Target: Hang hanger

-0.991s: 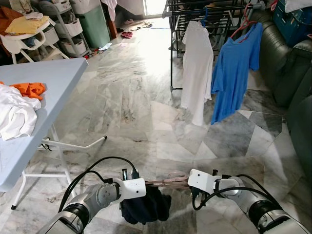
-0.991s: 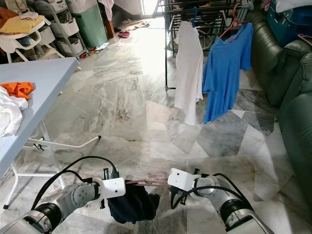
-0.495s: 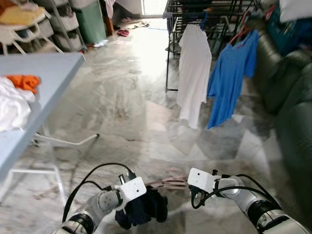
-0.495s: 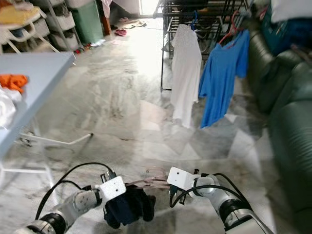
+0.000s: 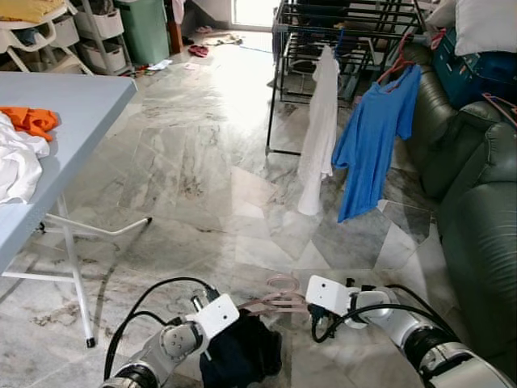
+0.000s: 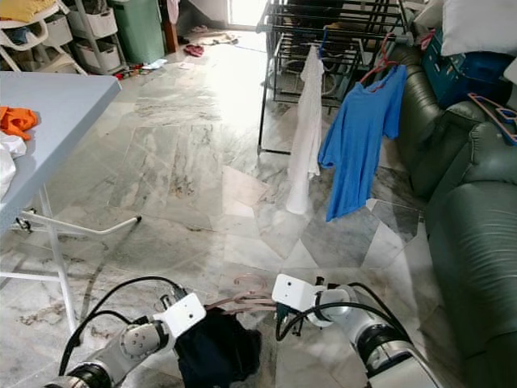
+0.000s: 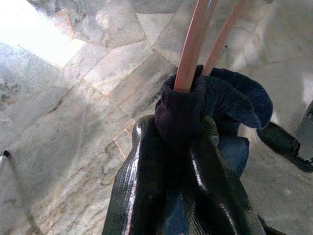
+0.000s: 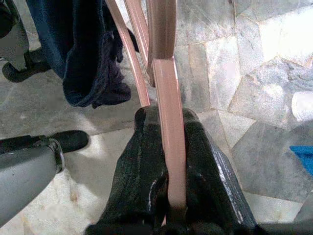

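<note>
**Pink hanger carried low between both grippers, rack well ahead**

Low over the marble floor (image 5: 202,162), in the left eye view, the pink hanger (image 5: 279,301) spans the gap between the two silver arms, with a dark navy garment (image 5: 242,356) bunched and drooping from its left end. The left gripper (image 5: 212,323) and right gripper (image 5: 317,305) each hold one end. Well ahead stands the black drying rack (image 5: 339,32), where a white shirt (image 5: 319,129) and a blue t-shirt (image 5: 376,137) already hang; a grey table (image 5: 73,113) juts in at the left and a dark green sofa (image 5: 477,210) runs along the right.

From the right eye view the same picture holds, the hanger's hook curling up just left of the right wrist.

Looking along the left wrist, the black fingers (image 7: 142,186) are clamped on a wad of navy cloth wrapped round the hanger's two thin pink bars. That hold is soft and could slip, I think.

Looking along the right wrist, the fingers (image 8: 142,181) pinch a flat pink bar directly, a firmer purchase. The hanger looks light, thin and a little springy, the garment limp and off-centre, so it will likely tip leftward; lifting it by the bare bar near the hook seems wisest.
</note>
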{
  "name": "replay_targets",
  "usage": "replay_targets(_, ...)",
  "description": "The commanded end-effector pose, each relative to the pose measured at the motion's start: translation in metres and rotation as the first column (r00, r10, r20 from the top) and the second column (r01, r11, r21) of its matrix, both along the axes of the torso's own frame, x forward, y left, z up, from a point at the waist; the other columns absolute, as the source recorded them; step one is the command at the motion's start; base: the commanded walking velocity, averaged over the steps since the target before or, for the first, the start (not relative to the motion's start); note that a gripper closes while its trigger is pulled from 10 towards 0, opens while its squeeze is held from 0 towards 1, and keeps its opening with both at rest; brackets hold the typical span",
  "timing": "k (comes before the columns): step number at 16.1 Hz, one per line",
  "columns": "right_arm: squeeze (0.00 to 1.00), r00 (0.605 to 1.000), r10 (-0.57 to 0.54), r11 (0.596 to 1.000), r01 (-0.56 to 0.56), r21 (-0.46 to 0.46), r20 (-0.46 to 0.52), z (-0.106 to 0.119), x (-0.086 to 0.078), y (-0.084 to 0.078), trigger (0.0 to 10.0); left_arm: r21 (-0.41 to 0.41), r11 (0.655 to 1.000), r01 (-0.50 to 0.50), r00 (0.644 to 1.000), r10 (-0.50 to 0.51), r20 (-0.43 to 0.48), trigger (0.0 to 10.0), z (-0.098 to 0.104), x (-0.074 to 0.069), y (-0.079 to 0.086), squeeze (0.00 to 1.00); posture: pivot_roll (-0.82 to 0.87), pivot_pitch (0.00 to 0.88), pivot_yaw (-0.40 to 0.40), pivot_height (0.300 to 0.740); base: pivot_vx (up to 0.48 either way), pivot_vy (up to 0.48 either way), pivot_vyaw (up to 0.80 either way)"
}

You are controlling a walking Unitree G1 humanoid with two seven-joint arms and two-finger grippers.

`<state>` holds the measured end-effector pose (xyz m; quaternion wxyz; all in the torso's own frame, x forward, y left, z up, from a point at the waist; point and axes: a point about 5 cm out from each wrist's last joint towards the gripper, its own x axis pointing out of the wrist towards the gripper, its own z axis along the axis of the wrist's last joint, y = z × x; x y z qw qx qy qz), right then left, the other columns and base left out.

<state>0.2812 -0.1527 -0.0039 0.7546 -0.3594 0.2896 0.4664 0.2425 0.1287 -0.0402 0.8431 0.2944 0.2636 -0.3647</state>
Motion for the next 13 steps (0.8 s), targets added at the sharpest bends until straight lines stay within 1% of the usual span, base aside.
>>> replay_targets(1, 0.0, 1.0, -0.009, 0.996, 0.008, 0.089, 0.017, 0.004, 0.004, 0.018, 0.0, -0.078, 0.996, 0.038, 0.996, -0.031, 0.083, 10.0, 0.016, 0.014, -0.016, 0.0, -0.12, 0.0, -0.026, 0.74, 0.0, 0.0, 0.0)
replay_targets(3, 0.0, 0.999, -0.034, 0.994, 0.031, 0.109, 0.026, 0.005, 0.005, 0.017, 0.0, -0.08, 0.995, 0.062, 0.99, -0.051, 0.134, 10.0, 0.025, 0.023, -0.015, 0.0, -0.13, 0.0, -0.01, 0.74, 0.0, 0.0, 0.0)
replay_targets(5, 0.0, 0.996, -0.07, 0.988, 0.063, 0.14, 0.049, 0.008, 0.007, 0.017, 0.0, -0.072, 0.994, 0.087, 0.976, -0.07, 0.206, 10.0, 0.038, 0.035, -0.015, 0.0, -0.13, 0.0, 0.002, 0.74, 0.0, 0.0, 0.0)
replay_targets(7, 0.0, 0.988, -0.122, 0.981, 0.105, 0.166, 0.093, 0.011, 0.011, 0.018, 0.0, -0.048, 0.993, 0.108, 0.954, -0.09, 0.286, 10.0, 0.051, 0.047, -0.016, 0.0, -0.13, 0.0, 0.01, 0.74, 0.0, 0.0, 0.0)
replay_targets(8, 0.0, 0.985, -0.136, 0.978, 0.116, 0.172, 0.107, 0.012, 0.012, 0.019, 0.0, -0.041, 0.994, 0.106, 0.947, -0.088, 0.31, 10.0, 0.055, 0.051, -0.015, 0.0, -0.13, 0.0, 0.013, 0.74, 0.0, 0.0, 0.0)
replay_targets(10, 0.0, 0.971, -0.188, 0.965, 0.154, 0.215, 0.15, 0.017, 0.018, 0.025, 0.0, -0.016, 0.993, 0.114, 0.923, -0.1, 0.372, 10.0, 0.068, 0.063, -0.015, 0.0, -0.14, 0.0, 0.024, 0.74, 0.0, 0.0, 0.0)
replay_targets(13, 0.0, 0.968, -0.197, 0.961, 0.159, 0.225, 0.156, 0.018, 0.02, 0.029, 0.0, -0.007, 0.992, 0.127, 0.908, -0.114, 0.404, 10.0, 0.074, 0.067, -0.017, 0.0, -0.14, 0.0, 0.031, 0.74, 0.0, 0.0, 0.0)
